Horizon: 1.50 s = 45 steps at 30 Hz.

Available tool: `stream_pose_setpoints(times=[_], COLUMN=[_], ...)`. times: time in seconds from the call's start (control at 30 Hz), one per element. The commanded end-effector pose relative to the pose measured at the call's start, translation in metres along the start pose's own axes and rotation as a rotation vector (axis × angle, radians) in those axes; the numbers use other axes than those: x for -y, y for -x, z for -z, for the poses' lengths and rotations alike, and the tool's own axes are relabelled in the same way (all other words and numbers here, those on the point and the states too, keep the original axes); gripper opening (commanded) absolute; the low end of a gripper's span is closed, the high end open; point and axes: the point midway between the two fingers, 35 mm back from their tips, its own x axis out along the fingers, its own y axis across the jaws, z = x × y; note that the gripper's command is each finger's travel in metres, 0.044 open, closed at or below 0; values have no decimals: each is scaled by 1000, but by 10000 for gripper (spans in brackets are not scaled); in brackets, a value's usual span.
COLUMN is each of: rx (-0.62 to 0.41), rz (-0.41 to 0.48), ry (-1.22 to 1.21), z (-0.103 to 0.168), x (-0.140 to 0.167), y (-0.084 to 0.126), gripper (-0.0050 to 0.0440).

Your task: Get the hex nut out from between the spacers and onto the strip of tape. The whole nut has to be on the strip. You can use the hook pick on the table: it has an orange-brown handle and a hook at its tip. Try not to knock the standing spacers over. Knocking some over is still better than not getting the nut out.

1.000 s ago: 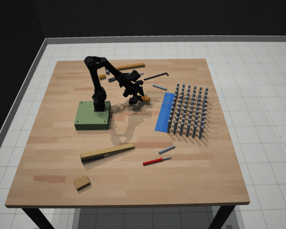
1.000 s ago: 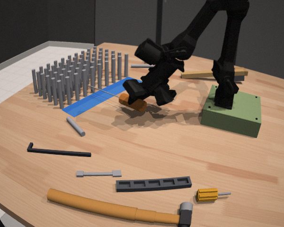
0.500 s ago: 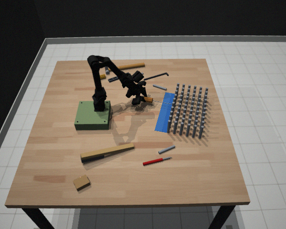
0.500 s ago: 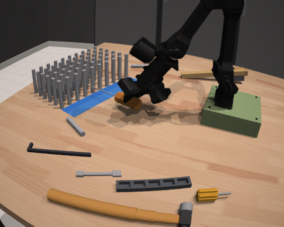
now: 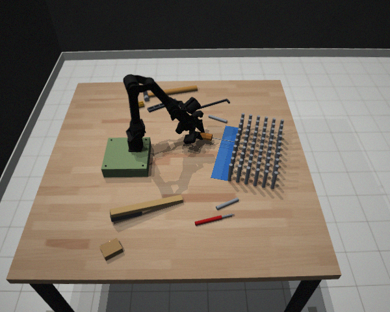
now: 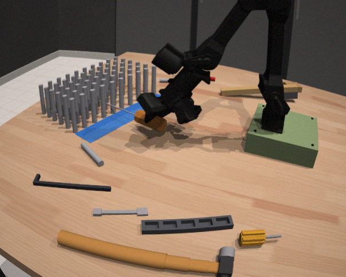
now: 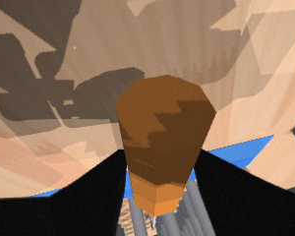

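One hook pick (image 6: 150,119) points toward spacers (image 6: 86,92)

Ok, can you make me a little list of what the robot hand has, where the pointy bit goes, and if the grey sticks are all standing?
gripper: shut on the hook pick
hook pick: orange-brown handle low over the table, thin shaft crossing the tape
shaft tip: in among the spacers, hook hidden
strip of tape: blue, beside the spacers
spacers: grid all upright
hex nut: not visible
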Motion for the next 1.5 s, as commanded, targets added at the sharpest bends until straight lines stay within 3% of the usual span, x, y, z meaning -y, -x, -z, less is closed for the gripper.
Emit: stream_pose_setpoints(times=[0.0,1.47], rx=[-32,-35], rz=[30,27], ry=[3,4], z=[18,72], x=[10,7], y=[-1,-35], gripper=[-50,-50])
